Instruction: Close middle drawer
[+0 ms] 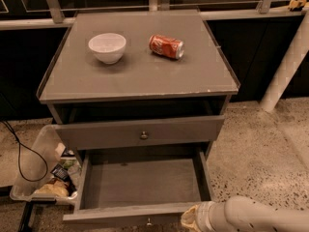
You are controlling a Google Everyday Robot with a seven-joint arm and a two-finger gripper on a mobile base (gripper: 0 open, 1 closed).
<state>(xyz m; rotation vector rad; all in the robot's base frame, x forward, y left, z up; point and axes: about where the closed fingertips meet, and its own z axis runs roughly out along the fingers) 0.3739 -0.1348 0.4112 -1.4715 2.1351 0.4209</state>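
The middle drawer (pixel 142 182) is pulled far out at the bottom of the grey cabinet. Its plain grey inside is bare, and its front (pixel 120 216) runs along the lower edge of the view with a small knob (pixel 148 222) at its centre. My gripper (pixel 191 219) sits at the right end of that front, low in the view, on the end of a pale arm (pixel 260 215) coming in from the right. It is close against the front edge; contact is not clear.
Above it, a taller-fronted drawer (pixel 140 132) with a brass knob stands slightly out. A white bowl (pixel 107 47) and a red can (pixel 166 46) lie on the cabinet top. A clear bin (pixel 46 173) of clutter and a black cable (pixel 21 153) are to the left. A white post (pixel 285 66) stands to the right.
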